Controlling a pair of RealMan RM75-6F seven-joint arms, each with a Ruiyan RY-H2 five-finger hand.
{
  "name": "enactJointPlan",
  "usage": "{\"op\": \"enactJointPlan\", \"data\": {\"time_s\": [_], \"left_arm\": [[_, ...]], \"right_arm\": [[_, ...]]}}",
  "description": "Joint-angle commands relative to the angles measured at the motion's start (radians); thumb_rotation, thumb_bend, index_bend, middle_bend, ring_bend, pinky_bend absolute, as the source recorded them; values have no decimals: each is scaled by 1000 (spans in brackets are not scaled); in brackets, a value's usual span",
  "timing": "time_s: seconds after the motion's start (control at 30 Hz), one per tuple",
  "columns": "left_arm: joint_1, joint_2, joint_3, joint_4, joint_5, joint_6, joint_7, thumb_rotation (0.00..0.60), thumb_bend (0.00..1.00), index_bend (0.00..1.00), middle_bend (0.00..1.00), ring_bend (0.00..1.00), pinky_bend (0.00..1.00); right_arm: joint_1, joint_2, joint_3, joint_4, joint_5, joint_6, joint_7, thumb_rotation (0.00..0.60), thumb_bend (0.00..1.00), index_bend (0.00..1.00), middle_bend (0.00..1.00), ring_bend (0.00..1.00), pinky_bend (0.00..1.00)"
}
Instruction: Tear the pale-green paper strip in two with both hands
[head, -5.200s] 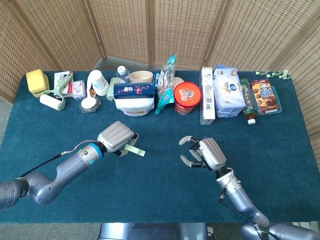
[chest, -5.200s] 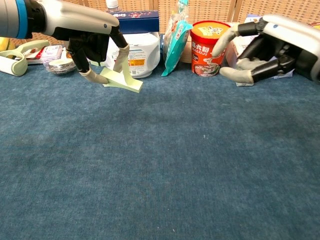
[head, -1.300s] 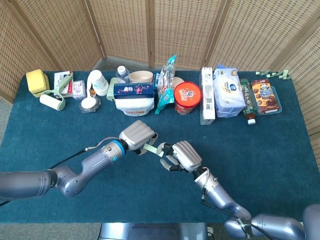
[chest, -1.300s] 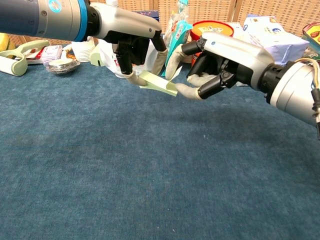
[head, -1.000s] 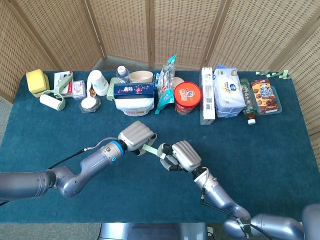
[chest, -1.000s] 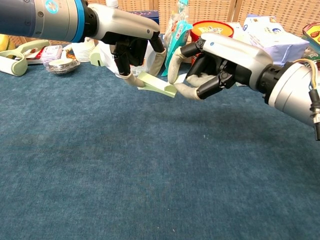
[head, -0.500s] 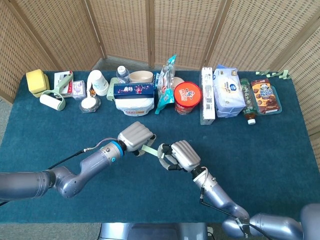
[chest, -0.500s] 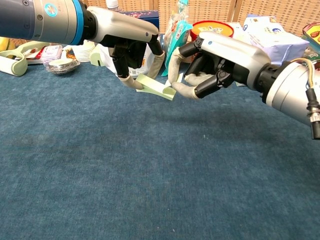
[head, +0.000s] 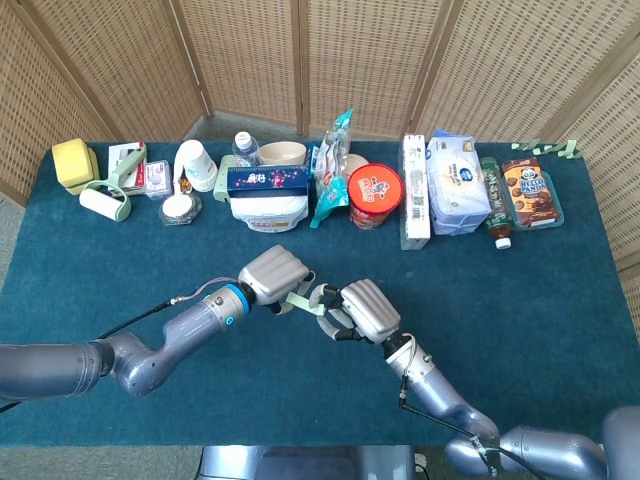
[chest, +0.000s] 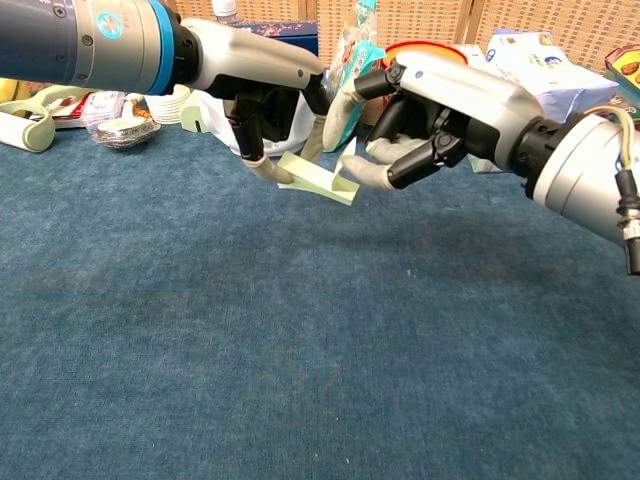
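The pale-green paper strip (chest: 318, 180) hangs above the blue cloth near the table's middle, also seen as the strip (head: 303, 300) in the head view. My left hand (chest: 265, 100) (head: 272, 277) pinches its left end, with fingers curled down over it. My right hand (chest: 430, 115) (head: 362, 310) is right beside it. Its thumb (chest: 365, 175) touches the raised flap at the strip's right end. One finger (chest: 342, 115) arches over that end with a gap showing, so the end is not clamped. The other fingers are curled in.
A row of goods lines the table's far edge: a white tub (head: 268, 210), a teal snack bag (head: 330, 170), a red noodle cup (head: 375, 195), a tall white box (head: 415, 190), a tissue pack (head: 455, 180), and a lint roller (head: 105, 200). Wicker screens stand behind.
Both hands came together at the middle, the left carrying the strip rightwards. In the last second the right hand barely moved, its thumb still at the strip's right end.
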Motion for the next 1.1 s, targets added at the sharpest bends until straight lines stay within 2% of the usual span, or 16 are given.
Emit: {"op": "enactJointPlan", "data": {"time_s": [0.03,1.1], "left_arm": [[-1,0,-2,0,3,-1,-2,600,394,645,1000,1000,1000],[0,6,-3,7,44,-34,-41,600,394,645,1000,1000,1000]], "right_arm": [[2,3,-2,-3,-3,-2,-4,600,455,447,1000,1000,969],[26,15,-10,27,-25,-20,9,600,454,448,1000,1000,964]]}}
